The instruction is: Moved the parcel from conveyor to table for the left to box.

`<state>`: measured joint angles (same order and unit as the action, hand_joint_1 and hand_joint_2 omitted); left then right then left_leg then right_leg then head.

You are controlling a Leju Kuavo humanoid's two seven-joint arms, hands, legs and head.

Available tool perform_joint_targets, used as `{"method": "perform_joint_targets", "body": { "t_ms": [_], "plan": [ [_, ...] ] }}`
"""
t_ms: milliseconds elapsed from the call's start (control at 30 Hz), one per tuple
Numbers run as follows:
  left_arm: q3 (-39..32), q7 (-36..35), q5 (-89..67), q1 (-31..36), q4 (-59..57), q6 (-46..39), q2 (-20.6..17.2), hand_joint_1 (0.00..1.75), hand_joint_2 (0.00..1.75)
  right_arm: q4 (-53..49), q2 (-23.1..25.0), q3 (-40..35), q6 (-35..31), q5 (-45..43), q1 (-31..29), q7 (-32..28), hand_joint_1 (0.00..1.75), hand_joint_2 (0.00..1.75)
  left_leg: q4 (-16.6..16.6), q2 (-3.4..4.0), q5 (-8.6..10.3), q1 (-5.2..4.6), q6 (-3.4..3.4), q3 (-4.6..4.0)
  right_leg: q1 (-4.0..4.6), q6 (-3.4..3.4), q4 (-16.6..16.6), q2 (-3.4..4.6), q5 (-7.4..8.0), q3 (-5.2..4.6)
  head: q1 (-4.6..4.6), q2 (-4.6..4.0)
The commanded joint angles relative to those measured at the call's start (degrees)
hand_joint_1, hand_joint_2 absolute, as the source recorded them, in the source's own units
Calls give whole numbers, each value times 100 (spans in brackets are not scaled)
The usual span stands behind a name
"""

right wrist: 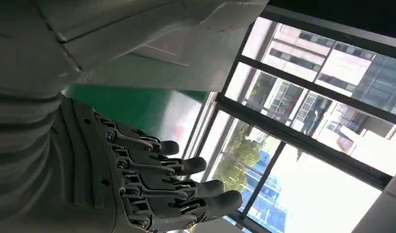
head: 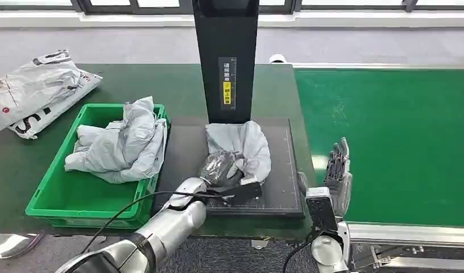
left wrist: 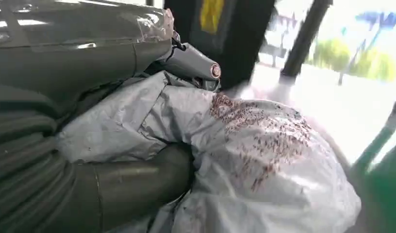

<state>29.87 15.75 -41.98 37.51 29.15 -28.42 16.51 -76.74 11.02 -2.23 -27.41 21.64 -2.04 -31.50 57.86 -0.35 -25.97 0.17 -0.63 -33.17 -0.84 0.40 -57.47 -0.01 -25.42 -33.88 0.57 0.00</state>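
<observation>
The bright green conveyor belt stretches away on the right, and beside it lies the dark green table, with the tall black post with its yellow label rising from the middle. On the table's left half sits the green plastic crate, already stuffed with crumpled grey plastic mailer bags, while a white printed mailer bag lies beyond it at the far left corner. Between crate and belt is the flat black platform at the post's foot — and there's the parcel, a grey plastic mailer bag, carried above that platform just in front of the post. The left hand is right on it, wrapped in clear film; in the left wrist view the fingers curl over the bag's crumpled top and the thick thumb presses in from beneath, so the bag is pinched between them. The right hand stands upright at the belt's near edge — fingers straight, side by side, holding nothing.
</observation>
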Motion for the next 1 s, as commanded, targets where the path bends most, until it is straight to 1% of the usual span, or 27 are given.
{"method": "perform_joint_targets", "body": {
  "t_ms": [33,133,167,200,233,267,300,367,400,433,467,500,533,567,600,633,667,700,733,767,800,833,867,900,933,967,1000],
  "plan": [
    [-1304,716,933,-166,2792,-710,-623,175,175,264,6,208,-193,-333,-181,-94,0,175,3,18,-1,6,-2,-17,6,-5,2,15,6,-19,0,0],
    [-1263,691,897,-215,2746,-745,-590,175,175,252,-3,193,-195,-346,-172,-102,0,175,-8,23,-2,3,-2,-8,4,-6,9,22,6,-14,0,0],
    [-1651,1089,801,-332,3060,-1158,-491,175,175,262,-14,184,-202,-402,-171,-103,0,175,-15,24,1,4,-2,-2,5,-7,17,22,8,-9,0,0],
    [-2323,1421,453,-502,3516,-1158,-312,175,175,286,-26,174,-213,-422,-171,-115,0,175,-7,13,0,0,-2,-8,1,-4,8,13,3,-13,0,0],
    [-3357,2037,-186,-632,3964,-1158,128,175,175,354,-43,147,-212,-496,-183,-135,0,175,-6,17,-1,5,-1,-12,6,-4,11,16,5,-16,0,0],
    [-3929,2425,-433,-706,4336,-1158,326,175,175,421,-43,128,-214,-527,-197,-169,0,175,-1,12,-2,1,-1,-17,2,-2,3,12,2,-20,0,0],
    [-4353,2425,-887,-855,5117,-1158,349,175,175,498,-39,93,-220,-577,-212,-215,0,175,4,29,-6,5,1,-26,6,-3,4,27,6,-30,0,0],
    [-4789,2425,-1162,-1079,5744,-1158,349,175,175,572,-14,56,-267,-596,-214,-262,0,175,7,35,-8,8,0,-33,8,-2,2,34,6,-39,0,0],
    [-5067,2425,-1493,-1221,6120,-1158,349,175,175,588,-12,40,-284,-614,-206,-275,0,175,6,63,-14,10,-1,-32,10,-4,2,61,9,-45,0,0],
    [-5109,2425,-1507,-1272,6214,-1158,349,175,175,587,-15,37,-295,-621,-200,-281,0,175,4,42,-10,7,-1,-34,7,-3,1,43,5,-39,0,0],
    [-5219,2425,-1583,-1460,6333,-1158,349,175,175,582,-24,31,-301,-625,-187,-283,0,175,-9,69,-14,5,-2,-17,6,-5,12,69,8,-33,0,0],
    [-5520,2425,-1936,-1498,6323,-1158,349,175,175,552,-32,32,-321,-643,-161,-278,0,175,-8,65,-13,2,-4,-17,2,-6,6,67,6,-35,0,0],
    [-5748,2425,-2153,-1558,6314,-1158,349,175,175,533,-43,26,-322,-650,-148,-273,0,175,-19,78,-14,4,-6,-1,4,-9,16,84,9,-27,0,0],
    [-5722,2084,-2504,-1647,6358,-1158,349,175,175,529,-64,25,-348,-648,-136,-232,0,175,-21,73,-13,6,-8,0,6,-10,19,80,9,-26,0,0],
    [-6013,2425,-2221,-1788,6247,-1158,339,175,175,410,-61,27,-322,-642,-104,-187,0,175,-16,63,-14,4,-9,-6,4,-9,12,66,4,-32,0,0],
    [-6302,2425,-2474,-1554,5859,-1158,349,175,175,451,-55,33,-329,-644,-90,-202,0,175,-28,69,-12,1,-10,8,3,-12,21,71,4,-24,0,0],
    [-6505,2219,-2823,-1502,5627,-1158,349,175,175,414,-51,44,-346,-636,-68,-209,0,175,-33,67,-10,6,-10,10,9,-14,30,66,5,-18,0,0],
    [-6611,2202,-2764,-1505,5552,-1158,349,175,175,392,-53,44,-338,-635,-55,-209,0,175,-18,39,-9,0,-6,-9,6,-11,13,41,-3,-25,0,0],
    [-6676,1563,-3546,-1601,5532,-1158,349,175,175,345,-39,63,-327,-632,-24,-193,0,175,-20,37,-9,4,-7,-7,9,-12,18,38,-4,-22,0,0],
    [-6675,978,-4039,-1727,5151,-1158,339,175,175,246,-23,80,-351,-536,43,-122,0,175,-10,29,-9,0,-6,-18,4,-12,3,32,-9,-34,0,0],
    [-6675,978,-4039,-1727,5151,-1158,339,175,175,246,-23,80,-351,-536,43,-122,0,175,-24,33,-8,-2,-5,-3,2,-12,15,35,-8,-20,0,0],
    [-6767,878,-4225,-1730,5006,-1158,283,175,175,225,-5,102,-340,-549,61,-113,0,175,-19,32,-8,0,-5,-11,1,-12,10,34,-8,-27,0,0],
    [-5829,-926,-4802,-2018,4123,-1158,-316,175,175,168,23,156,-265,-516,75,1,0,175,-27,34,-7,-1,-5,-1,0,-13,15,35,-8,-20,0,0],
    [-5829,-926,-4802,-2018,4123,-1158,-316,175,175,168,23,156,-265,-516,75,1,0,175,-14,28,-9,0,-5,-15,0,-12,6,30,-10,-30,0,0],
    [-5395,-1471,-4802,-1997,3543,-1158,-605,175,175,144,26,187,-239,-477,80,8,0,175,-27,18,-3,-5,-6,-2,-5,-13,13,20,-10,-18,0,0],
    [-3838,-3034,-4802,-1878,2119,-1086,-1587,175,175,181,23,202,-147,-390,29,58,0,175,-19,16,-5,-3,-6,-14,-3,-12,8,18,-11,-27,0,0],
    [-3624,-3176,-4436,-1693,1553,-1041,-1488,175,175,202,21,232,-87,-315,-15,76,0,175,-32,5,1,-2,-7,-4,-2,-14,20,7,-9,-14,0,0]
  ]
}}
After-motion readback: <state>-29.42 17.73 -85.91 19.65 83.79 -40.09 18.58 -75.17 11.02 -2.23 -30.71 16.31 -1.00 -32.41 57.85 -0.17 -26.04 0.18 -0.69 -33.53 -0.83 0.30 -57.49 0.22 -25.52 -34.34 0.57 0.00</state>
